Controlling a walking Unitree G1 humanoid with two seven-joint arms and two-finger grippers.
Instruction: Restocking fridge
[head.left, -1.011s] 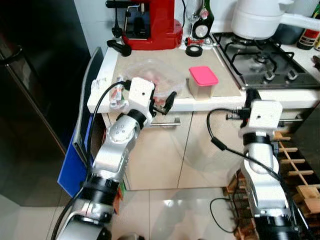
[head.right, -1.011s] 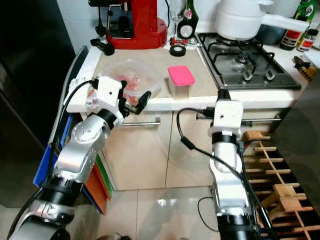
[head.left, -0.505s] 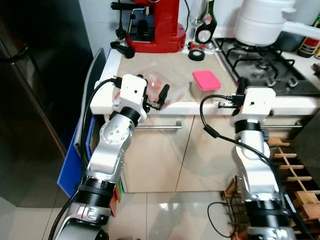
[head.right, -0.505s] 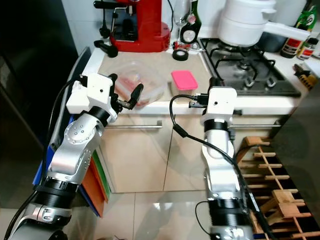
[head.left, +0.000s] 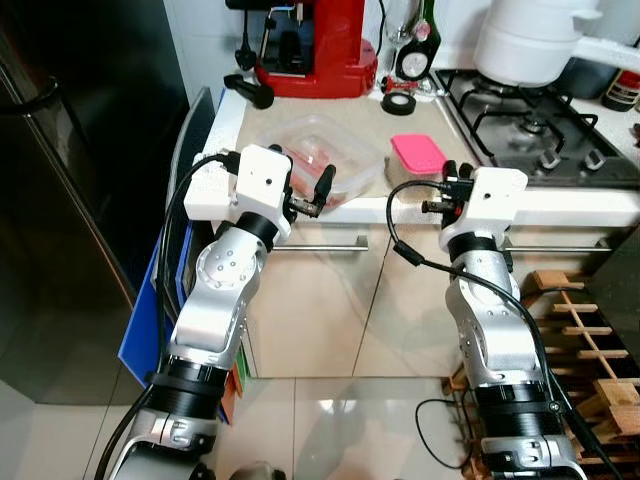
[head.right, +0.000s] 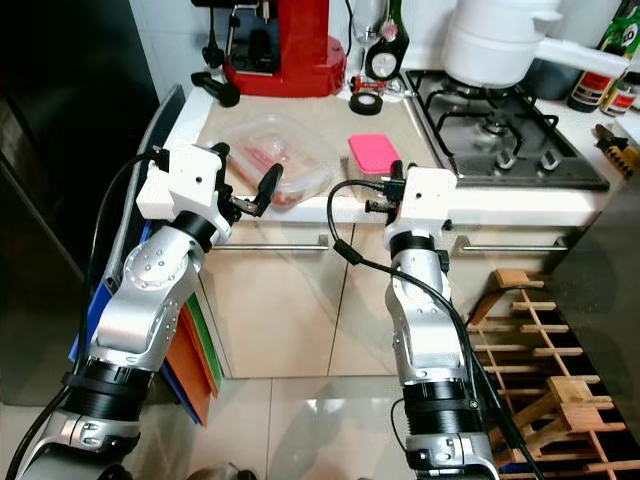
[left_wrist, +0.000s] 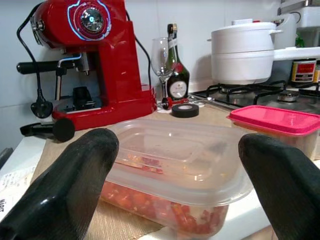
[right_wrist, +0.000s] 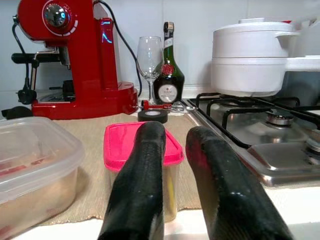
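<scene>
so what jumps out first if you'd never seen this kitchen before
Probably the bright red espresso machine at the back of the counter, and the big white pot on the gas hob. Nearer the counter's front edge, the left gripper is spread open in front of a clear lidded container of red food, while the right gripper points at a small pink-lidded tub.
</scene>
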